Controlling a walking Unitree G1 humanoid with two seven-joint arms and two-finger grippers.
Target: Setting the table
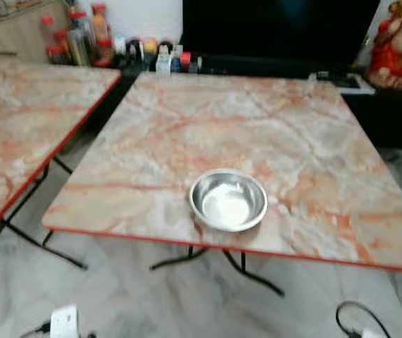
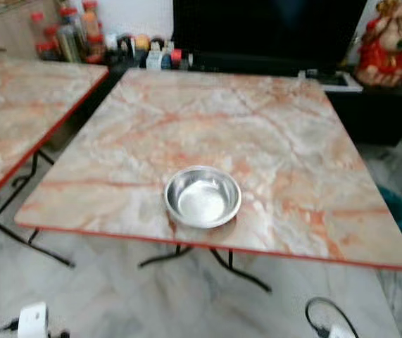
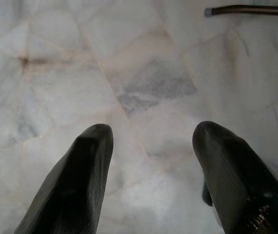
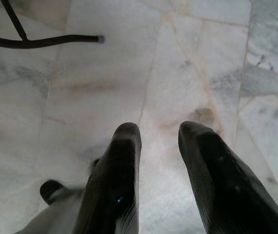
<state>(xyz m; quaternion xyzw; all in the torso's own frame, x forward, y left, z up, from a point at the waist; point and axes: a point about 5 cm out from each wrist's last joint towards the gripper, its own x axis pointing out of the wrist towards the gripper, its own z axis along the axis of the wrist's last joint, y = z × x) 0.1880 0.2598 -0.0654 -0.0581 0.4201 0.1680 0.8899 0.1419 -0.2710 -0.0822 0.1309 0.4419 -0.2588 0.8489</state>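
While both arms hang low over the pale marble floor, the left gripper has its two black fingers spread wide with nothing between them, and the right gripper has its fingers parted by a narrower gap, also empty. Beyond the left gripper, a black tubular leg end lies on the floor; beyond the right gripper, a curved black leg foot rests on the tiles.

Seen from the head, a steel bowl sits upright on the near part of the marbled, red-edged counter, close to its front edge and roughly midway along it. The bowl looks empty and shiny inside. A second counter of the same pattern stands just to the left, with a gap between the two. Behind them, a row of bottles and jars lines the wall, next to a large dark screen on a low black stand. A red and gold figurine stands at the far right. Near the bottom edge show the white tops and black cables of the robot's own two arms, above the floor
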